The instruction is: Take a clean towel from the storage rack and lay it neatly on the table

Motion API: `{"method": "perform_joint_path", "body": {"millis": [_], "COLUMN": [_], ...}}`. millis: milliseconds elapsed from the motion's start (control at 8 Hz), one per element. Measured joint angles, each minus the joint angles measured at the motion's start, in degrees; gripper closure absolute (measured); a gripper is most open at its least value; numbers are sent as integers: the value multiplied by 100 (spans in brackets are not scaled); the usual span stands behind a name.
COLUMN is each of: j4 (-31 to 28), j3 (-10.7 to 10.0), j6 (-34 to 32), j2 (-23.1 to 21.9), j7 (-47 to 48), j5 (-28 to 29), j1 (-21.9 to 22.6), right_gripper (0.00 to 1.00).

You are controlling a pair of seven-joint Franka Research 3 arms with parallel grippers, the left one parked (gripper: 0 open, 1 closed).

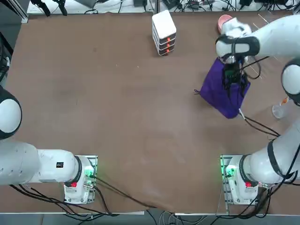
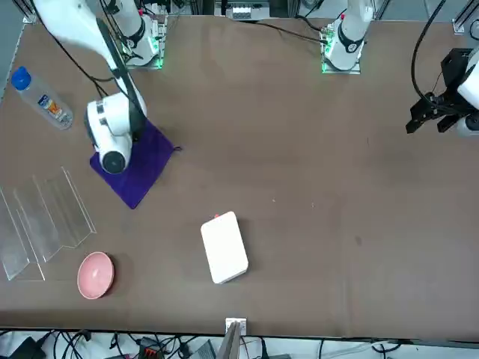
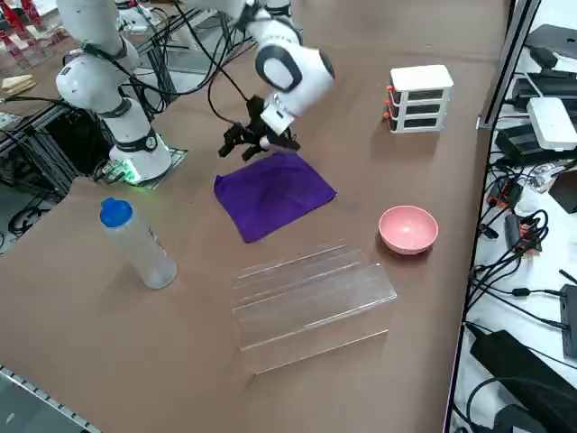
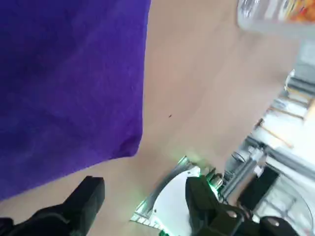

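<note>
Tangled cables [image 3: 518, 271] and black electronics [image 3: 527, 140] beside the tabletop.

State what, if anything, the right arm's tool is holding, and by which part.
Nothing. The right tool is open above the near edge of the purple towel, which lies flat on the table.

The right arm [image 1: 262, 37] hides part of the towel [image 1: 218, 91].

Top cam overhead, arm bases at bottom; front cam across the table [image 2: 299, 187], facing robot; side cam raised at robot's right, looking diagonally; wrist cam close, low. All four share the towel [image 1: 220, 91] on the brown tabletop
</note>
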Motion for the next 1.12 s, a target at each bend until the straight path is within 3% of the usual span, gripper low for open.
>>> {"method": "perform_joint_path", "body": {"millis": [250,375,625,1125], "j4": [420,774,1625,2869], "j3": [-18,-19,-21,-25], "j6": [-77,-72,-66,-91], "j2": [-591,-665,-634,-636], "j7": [-859,-1204,-1955,-3604], "j5": [7,95,483,716], "j1": [-346,-435,-616,-745], "right_gripper": [0,0,0,0]}}
